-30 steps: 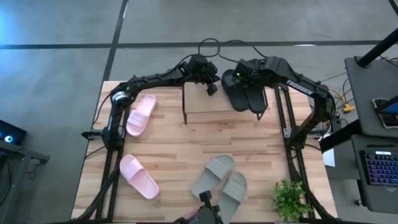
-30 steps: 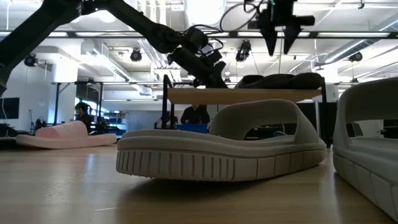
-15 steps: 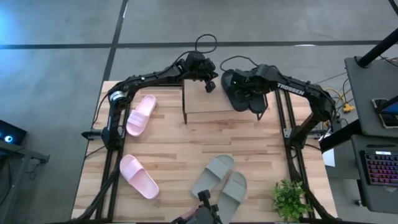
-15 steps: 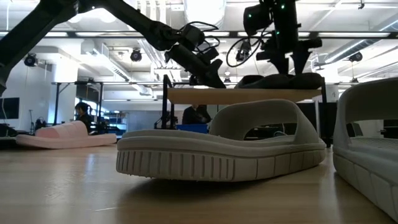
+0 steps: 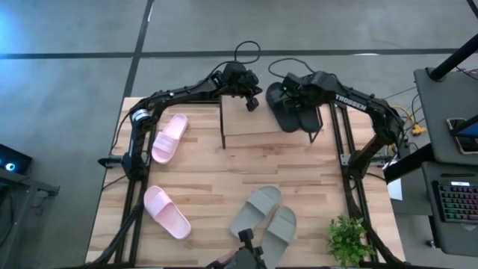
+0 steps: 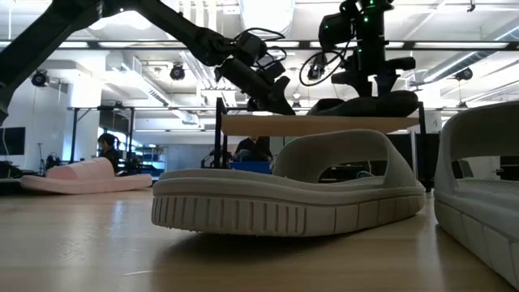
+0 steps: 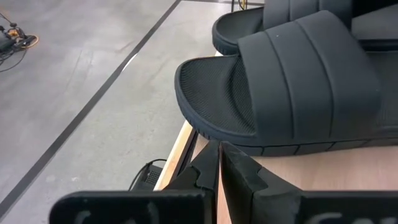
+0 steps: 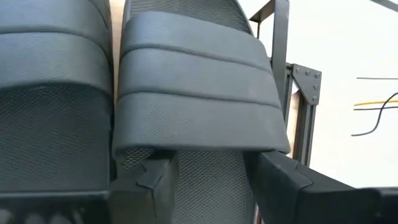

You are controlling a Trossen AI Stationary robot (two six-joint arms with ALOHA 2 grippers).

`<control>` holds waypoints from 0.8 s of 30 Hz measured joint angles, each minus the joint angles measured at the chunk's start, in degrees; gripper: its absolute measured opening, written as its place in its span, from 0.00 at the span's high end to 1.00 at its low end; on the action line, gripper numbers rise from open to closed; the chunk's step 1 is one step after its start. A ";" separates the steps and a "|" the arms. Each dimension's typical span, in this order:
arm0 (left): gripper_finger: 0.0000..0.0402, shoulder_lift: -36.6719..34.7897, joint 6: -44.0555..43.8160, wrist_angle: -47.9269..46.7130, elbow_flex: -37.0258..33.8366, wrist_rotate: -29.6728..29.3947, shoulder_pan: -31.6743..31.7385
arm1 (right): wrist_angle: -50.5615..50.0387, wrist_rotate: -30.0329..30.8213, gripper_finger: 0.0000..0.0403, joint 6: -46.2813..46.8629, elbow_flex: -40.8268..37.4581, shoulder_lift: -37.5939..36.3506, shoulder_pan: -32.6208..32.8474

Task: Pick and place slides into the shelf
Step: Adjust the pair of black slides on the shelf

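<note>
Two black slides (image 5: 293, 109) lie side by side on the shelf (image 5: 258, 124), at its right end on the far side of the table (image 5: 224, 179); their toes overhang the shelf's back edge. The right gripper (image 5: 297, 94) is down over the outer black slide, and in its wrist view the two dark fingers (image 8: 152, 180) stand either side of that slide's footbed just below the strap (image 8: 196, 93), jaws partly open around it; whether they actually grip it I cannot tell. The left gripper (image 5: 252, 102) sits at the shelf's back edge near its left end, jaws pressed fully together and holding nothing, tips close by the toe of the nearer black slide (image 7: 280, 93). One pink slide (image 5: 169, 137) lies on the table left of the shelf, beside the left arm; the other pink slide (image 5: 167, 211) lies nearer the front left. The grey-green pair (image 5: 263, 215) lies together at the front of the table, touching or nearly so. A small potted plant (image 5: 349, 239) stands at the front right corner. In the low view, people show in the room beyond.
</note>
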 joint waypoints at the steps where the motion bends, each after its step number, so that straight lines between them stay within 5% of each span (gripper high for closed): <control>1: 1.00 0.00 0.00 0.00 0.00 0.05 0.00 | 0.48 0.31 0.62 -0.37 0.00 0.00 -0.08; 11: 1.00 0.00 0.12 0.07 -0.02 0.15 0.02 | 3.49 -1.40 0.70 -1.37 0.00 -2.22 0.24; 24: 1.00 2.53 0.24 3.00 -0.09 1.63 0.15 | 3.42 -2.54 0.67 3.42 0.00 -12.24 1.91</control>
